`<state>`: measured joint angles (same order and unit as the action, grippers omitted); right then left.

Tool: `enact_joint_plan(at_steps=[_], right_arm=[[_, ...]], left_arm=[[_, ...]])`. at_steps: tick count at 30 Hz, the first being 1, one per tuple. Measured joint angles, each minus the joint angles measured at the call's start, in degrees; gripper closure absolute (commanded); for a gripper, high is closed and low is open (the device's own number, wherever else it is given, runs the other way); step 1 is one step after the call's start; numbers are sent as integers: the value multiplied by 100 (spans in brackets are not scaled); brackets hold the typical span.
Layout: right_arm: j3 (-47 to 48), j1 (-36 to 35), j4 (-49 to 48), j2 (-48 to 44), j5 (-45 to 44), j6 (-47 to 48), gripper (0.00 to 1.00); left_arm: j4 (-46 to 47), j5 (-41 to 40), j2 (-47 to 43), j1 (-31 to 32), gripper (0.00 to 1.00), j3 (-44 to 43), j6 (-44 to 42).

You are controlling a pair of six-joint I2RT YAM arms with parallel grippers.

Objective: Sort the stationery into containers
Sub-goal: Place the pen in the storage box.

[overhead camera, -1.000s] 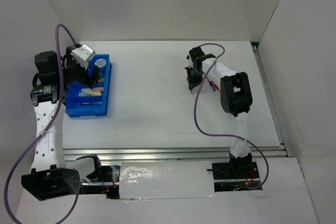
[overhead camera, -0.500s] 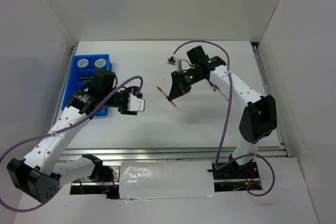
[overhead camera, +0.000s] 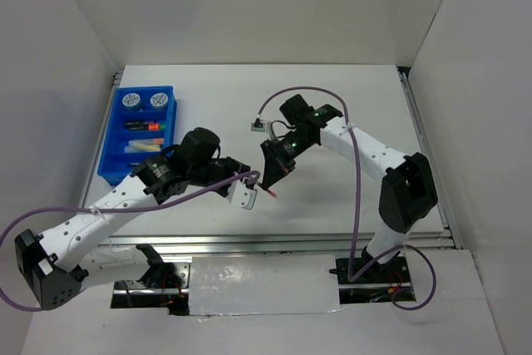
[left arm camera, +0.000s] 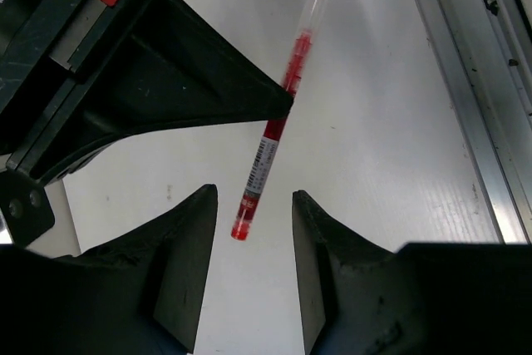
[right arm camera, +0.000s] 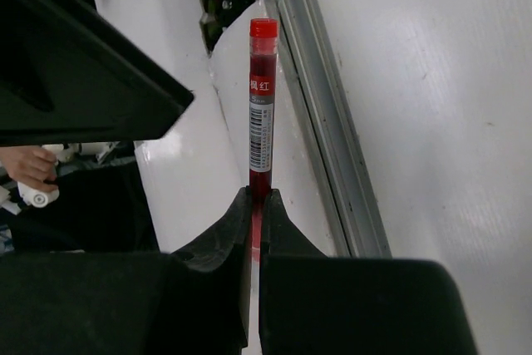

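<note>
Starting at the upper left of the overhead view, the blue tray (overhead camera: 146, 89) rests on the white table (overhead camera: 216, 114). Its far compartments hold one tape roll (overhead camera: 131, 101) and, just to the right, a second tape roll (overhead camera: 158, 101). The next compartment down holds an orange marker (overhead camera: 143, 125) lying crosswise. Below that lies a pale yellow marker (overhead camera: 141, 147), also crosswise.

Moving right, the left arm (overhead camera: 108, 205) runs from the lower left corner toward the centre of the frame and crosses the near right corner of the tray. The left gripper (left arm camera: 253, 199) sits at centre frame, just beside the right gripper (right arm camera: 259, 195). In the left wrist view its jaws stand at a moderate gap. They bracket the lower end of the red pen (right arm camera: 261, 118). A strip of table shows on each side of the pen, so neither finger touches it.

At centre frame, the right gripper is clamped tight on the red pen. In the right wrist view its fingertips pinch the barrel near its middle. The labelled barrel and red cap project straight out from the jaws. The pen is held clear of the table, well apart from the tray. An aluminium rail (overhead camera: 332, 241) runs along the near table edge, at the lower part of the frame.
</note>
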<state>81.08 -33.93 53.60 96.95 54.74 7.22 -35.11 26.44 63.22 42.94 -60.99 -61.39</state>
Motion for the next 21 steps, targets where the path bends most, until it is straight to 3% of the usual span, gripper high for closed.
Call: enact_joint_plan(at_steps=[8,11,12,14,18,19,20,21], right_arm=[[-39,-203,308,-149,46,247,100],[-39,-269,382,-190,57,315,100],[-39,-286,407,-199,57,330,100],[-39,-306,459,-212,57,380,100],[-39,-317,533,-227,57,496,100],[-26,-319,564,-227,55,529,99],[-4,-319,595,-227,46,557,85],[37,-319,649,-225,13,590,79]], left_arm=[[33,-387,391,267,57,4,13],[-114,-420,420,297,69,-2,22],[-162,-426,420,317,81,-11,28],[-313,-428,417,354,92,-33,31],[-345,-457,417,400,98,-39,83],[-341,-455,417,404,99,-39,140],[-339,-457,417,409,100,-39,164],[-328,-472,413,409,100,-39,177]])
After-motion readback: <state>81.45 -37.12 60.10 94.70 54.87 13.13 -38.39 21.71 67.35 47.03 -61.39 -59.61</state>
